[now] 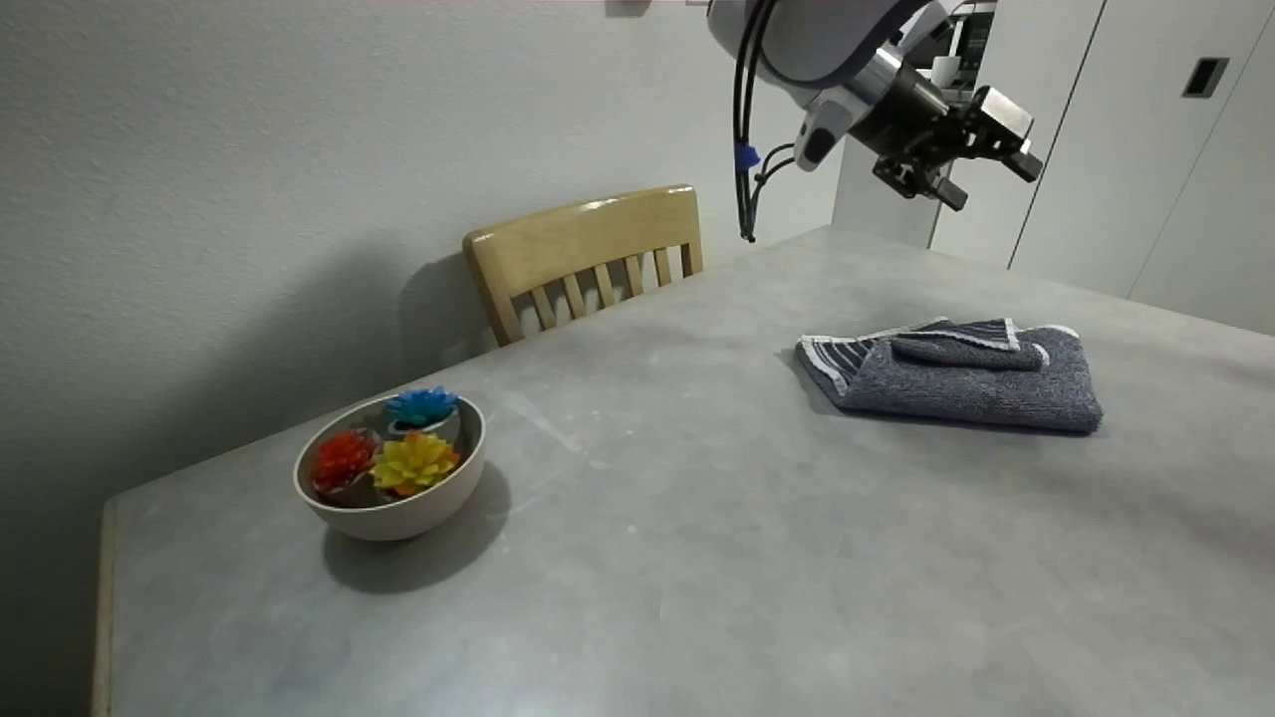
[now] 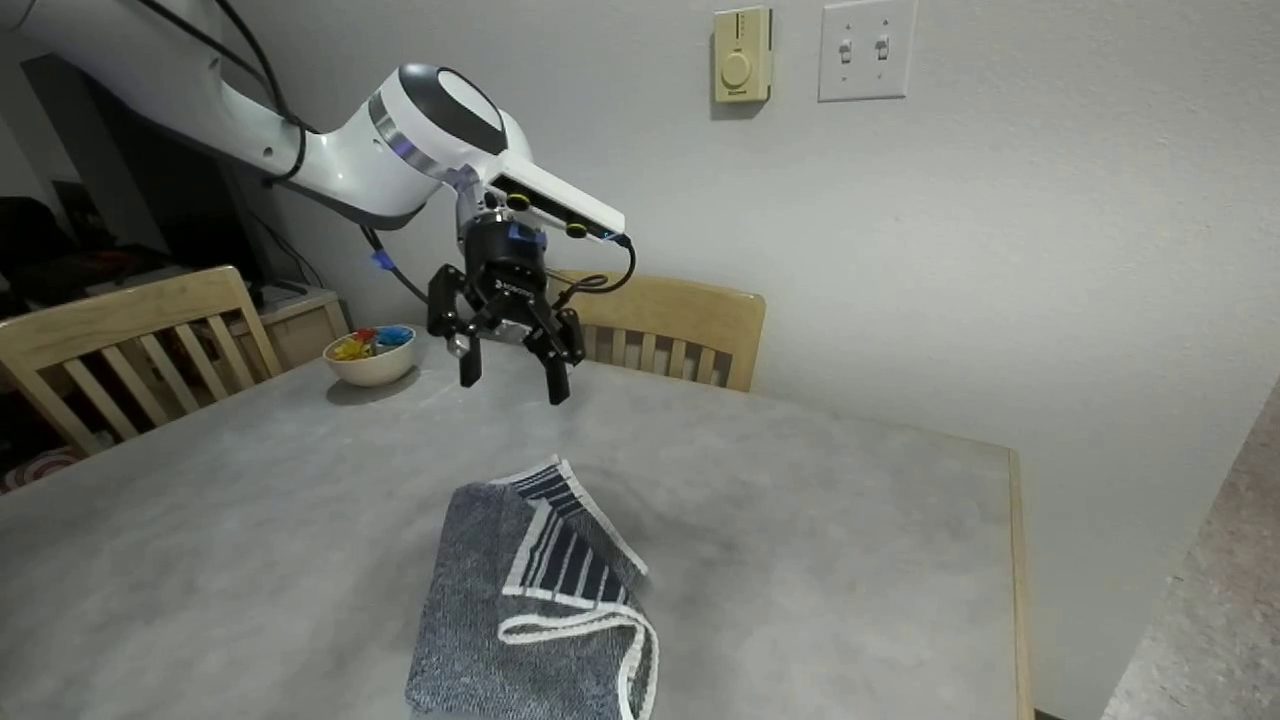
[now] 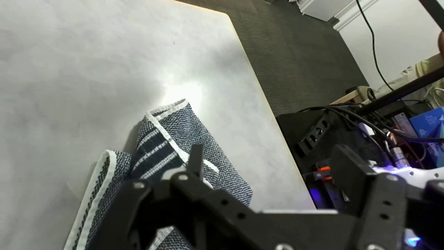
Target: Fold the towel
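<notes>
The slate blue-grey towel [image 1: 971, 390] lies folded into a compact bundle on the table, with white-edged striped flaps on top. In an exterior view its striped corner [image 2: 567, 565] is turned over the plain part, with white hems looping beside it. In the wrist view the towel [image 3: 197, 133] shows at lower left, partly hidden behind a finger. My gripper [image 1: 989, 179] is open and empty, raised above the table and apart from the towel. Its spread fingers also show in an exterior view [image 2: 513, 382] and in the wrist view [image 3: 272, 156].
A white bowl [image 1: 438, 503] with red, yellow and blue artificial flowers stands on the grey table [image 1: 697, 548]. Wooden chairs [image 1: 588, 224] stand against the table's edge. In the wrist view the table edge [image 3: 258, 83] borders dark floor and equipment with cables [image 3: 314, 135].
</notes>
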`<state>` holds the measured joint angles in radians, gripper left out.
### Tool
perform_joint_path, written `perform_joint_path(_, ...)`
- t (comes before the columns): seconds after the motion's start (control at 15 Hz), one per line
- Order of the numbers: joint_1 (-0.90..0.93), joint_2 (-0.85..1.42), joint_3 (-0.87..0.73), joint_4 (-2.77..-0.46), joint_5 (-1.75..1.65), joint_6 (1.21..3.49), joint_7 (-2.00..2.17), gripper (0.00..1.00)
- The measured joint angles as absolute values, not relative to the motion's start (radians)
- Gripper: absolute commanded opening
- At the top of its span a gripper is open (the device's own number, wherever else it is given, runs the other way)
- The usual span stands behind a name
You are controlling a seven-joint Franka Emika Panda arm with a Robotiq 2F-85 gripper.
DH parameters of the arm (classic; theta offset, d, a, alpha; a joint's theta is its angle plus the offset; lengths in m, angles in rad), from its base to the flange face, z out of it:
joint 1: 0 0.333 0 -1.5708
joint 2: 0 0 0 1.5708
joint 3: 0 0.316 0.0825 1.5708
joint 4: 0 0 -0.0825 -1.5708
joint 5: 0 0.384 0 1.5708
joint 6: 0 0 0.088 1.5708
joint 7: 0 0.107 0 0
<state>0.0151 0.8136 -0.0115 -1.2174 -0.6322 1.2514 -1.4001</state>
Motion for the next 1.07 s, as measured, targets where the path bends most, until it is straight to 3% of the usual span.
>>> perform_joint_path(0.67, -0.002, 0.749, -0.007, -1.176, -0.292, 1.202, -0.995, 1.00)
perform_joint_path(1.07, -0.002, 0.657, 0.017, -1.215, -0.187, 1.309, -0.668, 1.00)
